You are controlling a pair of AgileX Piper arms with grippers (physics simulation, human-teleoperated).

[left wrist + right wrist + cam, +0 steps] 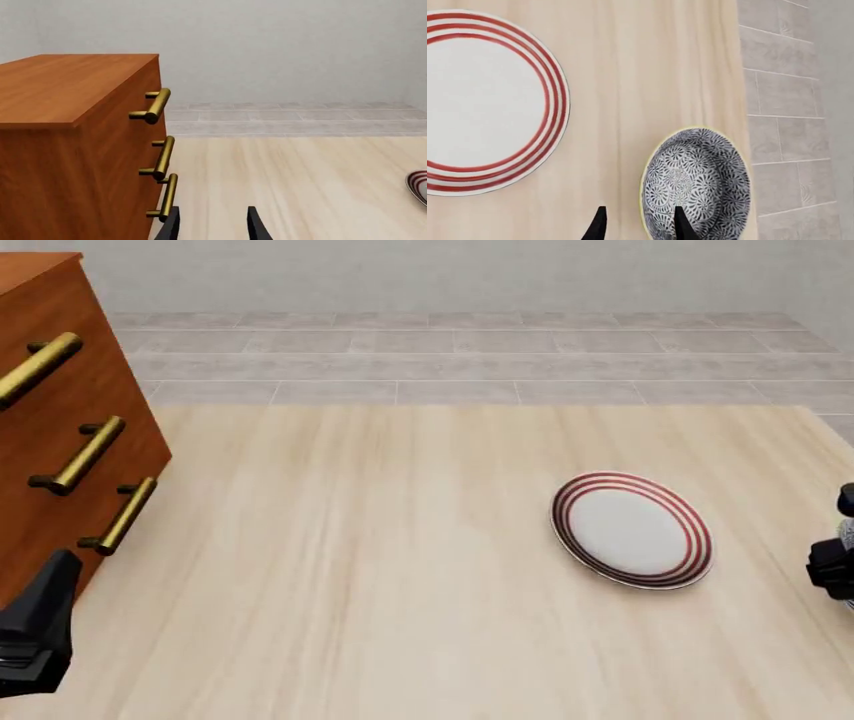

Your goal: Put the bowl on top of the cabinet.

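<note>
While the right claw [637, 225] straddles the bowl [697, 185] rim spread, left claw [212, 225] spread beside cabinet [67, 150].

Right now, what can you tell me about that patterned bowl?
The bowl is round and deep, looks ceramic, with dense dark blue-and-white flowers inside and a pale rim. It sits upright on the light wooden table, apart from the red-ringed plate. The right gripper straddles its near rim, one fingertip inside, one outside. It is barely visible in the front view.
</note>
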